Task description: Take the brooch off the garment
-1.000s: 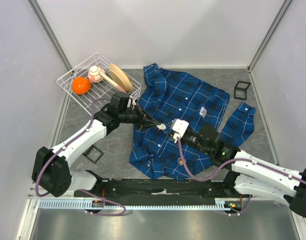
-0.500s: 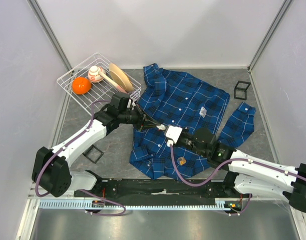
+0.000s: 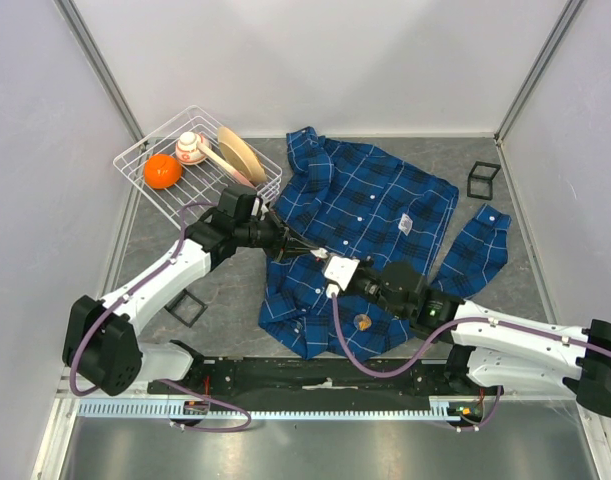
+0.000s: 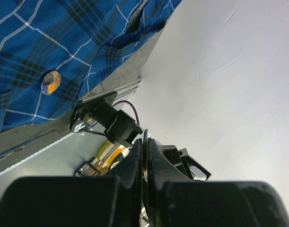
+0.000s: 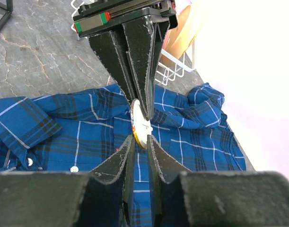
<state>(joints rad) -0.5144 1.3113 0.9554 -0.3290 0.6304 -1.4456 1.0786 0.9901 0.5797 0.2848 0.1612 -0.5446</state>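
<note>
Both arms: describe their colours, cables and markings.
The left arm and right arm have white shells between black joints, each with a looping purple cable. The left gripper and right gripper have matte black tapered fingers; the left's rail bears green and red tabs. A white block sits behind the right gripper.

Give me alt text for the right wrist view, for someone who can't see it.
Two grippers meet tip to tip, the right gripper from below and the left gripper from above, both pinching a round white disc with a yellow edge over a blue plaid shirt. A white wire basket sits behind.
</note>
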